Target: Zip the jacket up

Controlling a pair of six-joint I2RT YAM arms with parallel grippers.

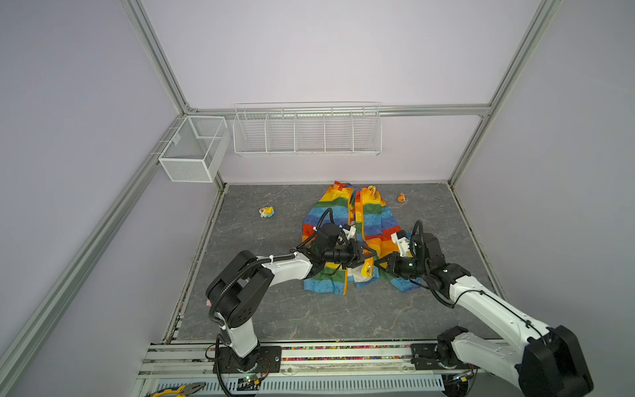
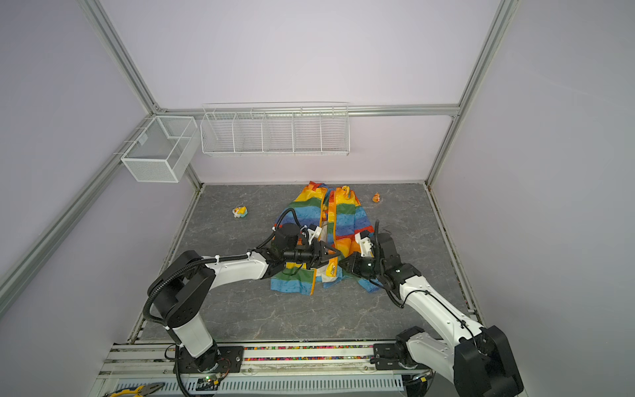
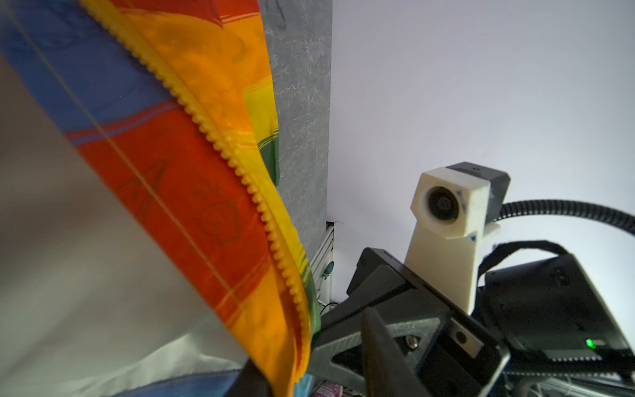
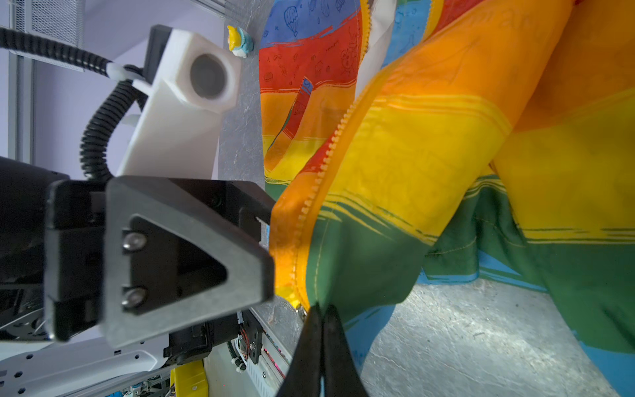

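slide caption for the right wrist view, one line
Right gripper shut on the jacket at the hem end of its zipper teeth.

In both top views the left arm (image 1: 292,266) and right arm (image 1: 481,299) cover the lower front of the jacket (image 1: 343,213), and the yellow toy (image 1: 266,211) and orange toy (image 1: 401,197) are small but in plain sight. In the left wrist view the blurred pale lining (image 3: 86,275) covers one finger of the left hand (image 1: 367,256).

The jacket (image 1: 350,220) lies on the table (image 1: 275,309), centre to far (collar end farthest). One toy figure (image 1: 266,211) sits well left of it, a second toy figure (image 1: 401,197) near its far right corner. The left gripper (image 1: 369,256) and right gripper (image 1: 378,263) meet over its near hem.
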